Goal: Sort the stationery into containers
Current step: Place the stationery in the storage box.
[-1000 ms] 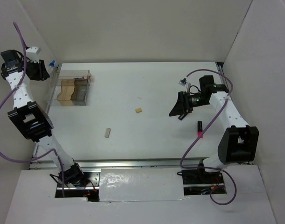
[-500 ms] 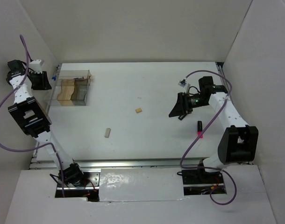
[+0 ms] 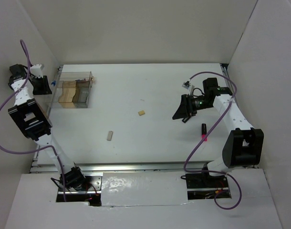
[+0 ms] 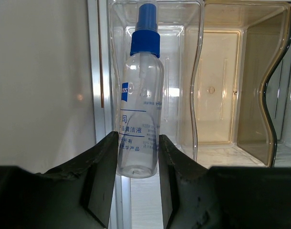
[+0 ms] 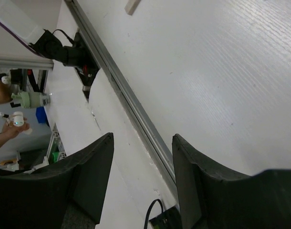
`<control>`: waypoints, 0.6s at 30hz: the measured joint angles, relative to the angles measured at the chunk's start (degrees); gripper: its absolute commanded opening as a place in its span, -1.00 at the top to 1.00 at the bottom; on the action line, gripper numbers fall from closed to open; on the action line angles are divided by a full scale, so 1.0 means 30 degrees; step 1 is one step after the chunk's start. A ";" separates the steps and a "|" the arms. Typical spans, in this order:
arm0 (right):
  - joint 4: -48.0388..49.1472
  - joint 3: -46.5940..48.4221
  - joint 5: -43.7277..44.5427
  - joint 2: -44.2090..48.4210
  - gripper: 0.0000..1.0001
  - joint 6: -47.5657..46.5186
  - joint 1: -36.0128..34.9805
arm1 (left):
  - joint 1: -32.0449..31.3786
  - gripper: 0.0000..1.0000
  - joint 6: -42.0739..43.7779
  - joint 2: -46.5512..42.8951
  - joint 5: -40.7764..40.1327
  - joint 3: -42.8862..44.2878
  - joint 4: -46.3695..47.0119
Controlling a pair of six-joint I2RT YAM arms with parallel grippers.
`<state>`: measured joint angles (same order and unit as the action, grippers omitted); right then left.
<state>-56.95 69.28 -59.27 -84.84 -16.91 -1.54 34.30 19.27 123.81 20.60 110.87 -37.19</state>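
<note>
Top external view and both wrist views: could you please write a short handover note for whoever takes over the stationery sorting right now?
Left claw: shut on the clear blue-capped bottle, held at the left end of the clear box, not released.
Right claw: open, empty, above bare table.
On the table: tan eraser block mid-table, second eraser block nearer the arms, pink-black marker by the right arm.
Done: what look like pens are in the back right of the clear box; the compartments in the left wrist view look empty.
Left: drop the bottle, then box both erasers and the marker.
</note>
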 measured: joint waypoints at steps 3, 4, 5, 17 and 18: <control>0.0284 -0.0022 0.0452 -0.0007 -0.18 0.0474 -0.0029 | -0.0080 0.05 0.0007 0.0000 0.0015 -0.0219 0.0240; 0.0459 -0.0080 0.0656 0.0000 -0.19 0.0692 -0.0044 | -0.0124 0.01 0.0015 0.0000 0.0015 -0.0270 0.0270; 0.0678 -0.0153 0.1020 0.0000 -0.19 0.0984 -0.0066 | -0.0168 -0.11 0.0007 0.0000 0.0022 -0.0357 0.0306; 0.3337 -0.1064 0.7184 0.1457 -0.28 0.4575 0.0605 | -0.0481 -0.26 0.0051 -0.0517 0.0918 -0.0605 0.0692; 0.3548 -0.1064 0.8189 0.1727 -0.30 0.5005 0.0765 | -0.0576 -0.26 0.0051 -0.0918 0.1115 -0.0845 0.0882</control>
<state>-46.30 66.08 -34.70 -79.66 -1.89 0.75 32.58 19.42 121.05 23.94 108.33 -34.54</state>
